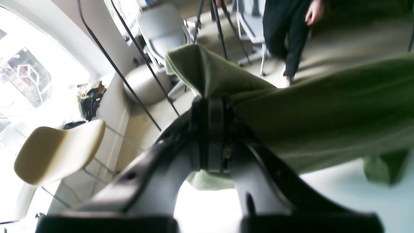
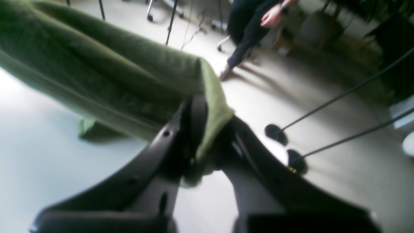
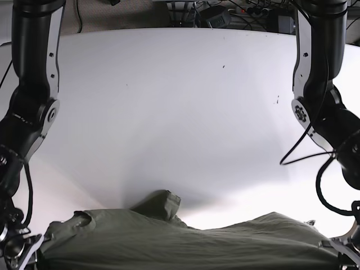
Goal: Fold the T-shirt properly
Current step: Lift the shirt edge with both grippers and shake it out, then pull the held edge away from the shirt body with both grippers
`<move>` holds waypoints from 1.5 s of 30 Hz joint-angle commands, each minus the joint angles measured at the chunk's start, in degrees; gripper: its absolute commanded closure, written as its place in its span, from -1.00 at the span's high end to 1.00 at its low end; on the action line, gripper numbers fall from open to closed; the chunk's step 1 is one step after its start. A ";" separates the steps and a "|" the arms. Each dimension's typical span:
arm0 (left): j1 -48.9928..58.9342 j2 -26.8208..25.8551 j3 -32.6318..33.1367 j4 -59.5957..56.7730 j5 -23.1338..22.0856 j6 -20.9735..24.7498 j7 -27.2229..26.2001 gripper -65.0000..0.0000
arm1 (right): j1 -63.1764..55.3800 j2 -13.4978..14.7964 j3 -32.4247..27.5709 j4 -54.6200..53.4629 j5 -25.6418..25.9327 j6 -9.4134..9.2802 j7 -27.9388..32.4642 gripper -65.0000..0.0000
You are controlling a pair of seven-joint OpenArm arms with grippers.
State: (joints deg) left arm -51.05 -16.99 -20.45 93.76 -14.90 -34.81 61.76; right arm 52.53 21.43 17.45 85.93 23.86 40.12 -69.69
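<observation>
A green T-shirt [image 3: 185,239] hangs stretched between my two grippers along the near edge of the white table [image 3: 180,112]; a fold of it [image 3: 160,203] rests on the table. My left gripper [image 1: 210,106] is shut on one end of the T-shirt [image 1: 291,106], at the base view's lower right [image 3: 337,247]. My right gripper [image 2: 207,129] is shut on the other end of the T-shirt [image 2: 113,74], at the base view's lower left [image 3: 25,247]. Both ends are lifted above the table.
Both arms [image 3: 34,101] [image 3: 318,84] stand at the table's sides. Beyond the table a person [image 1: 288,35] walks on the floor, with office chairs [image 1: 161,29], tripod legs [image 1: 220,29] and a cream chair [image 1: 55,152] nearby. Black poles cross the right wrist view.
</observation>
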 commanded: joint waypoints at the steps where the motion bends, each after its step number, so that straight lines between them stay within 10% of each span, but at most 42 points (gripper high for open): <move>1: 4.41 -0.81 -2.54 4.93 -0.27 0.04 -1.14 -1.00 | -5.72 0.85 2.81 5.89 0.10 -0.12 0.90 -0.93; 17: 48.19 7.02 -20.74 18.29 -0.36 -5.19 -1.58 -1.00 | -59.43 -16.55 21.54 28.49 0.10 -0.12 0.99 -0.93; 45: 62.70 7.98 -32.26 17.59 0.17 -5.19 -1.58 -1.00 | -64.01 -20.60 14.15 24.79 0.10 -0.12 1.25 -0.92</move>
State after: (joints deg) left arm 11.79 -7.88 -52.27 110.61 -14.81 -40.34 61.28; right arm -11.94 0.25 31.33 109.84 23.75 40.10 -69.28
